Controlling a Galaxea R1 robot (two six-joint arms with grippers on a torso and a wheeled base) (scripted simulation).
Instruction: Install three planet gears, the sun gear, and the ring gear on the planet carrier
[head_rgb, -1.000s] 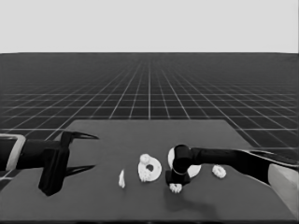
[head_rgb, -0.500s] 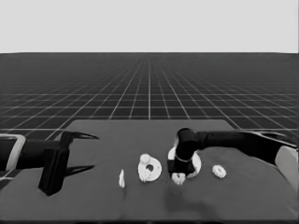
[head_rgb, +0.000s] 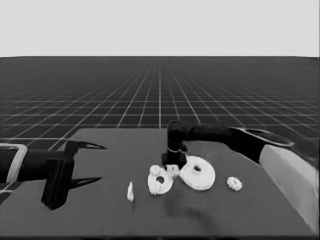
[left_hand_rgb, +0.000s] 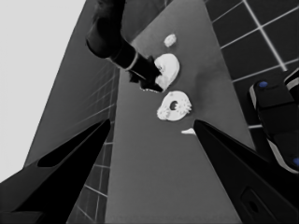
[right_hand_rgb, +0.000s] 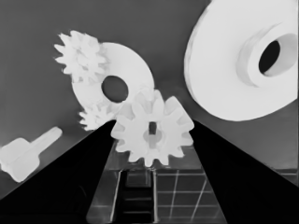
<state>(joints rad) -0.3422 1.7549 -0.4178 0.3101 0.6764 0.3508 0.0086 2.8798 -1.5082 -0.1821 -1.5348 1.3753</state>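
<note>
Near the middle of the dark desk (head_rgb: 100, 220), the right tool (head_rgb: 172, 167) hangs between the two round parts, its black fingers closed on a small white toothed gear (right_hand_rgb: 152, 133). Just beside it lies the smaller round part (head_rgb: 160, 183), a flat white disc with a central hole, carrying two more small white gears (right_hand_rgb: 80, 56) on its face, one at its far rim and one at the near rim. Close on the other side sits the larger round part (head_rgb: 198, 173), a thick white disc with a raised hub. A fourth loose gear (head_rgb: 234, 183) lies farther right, well apart. A thin white piece (head_rgb: 130, 192) lies left of the smaller disc. Over the desk's left end the left tool (head_rgb: 92, 162) waits, fingers spread wide and empty.
</note>
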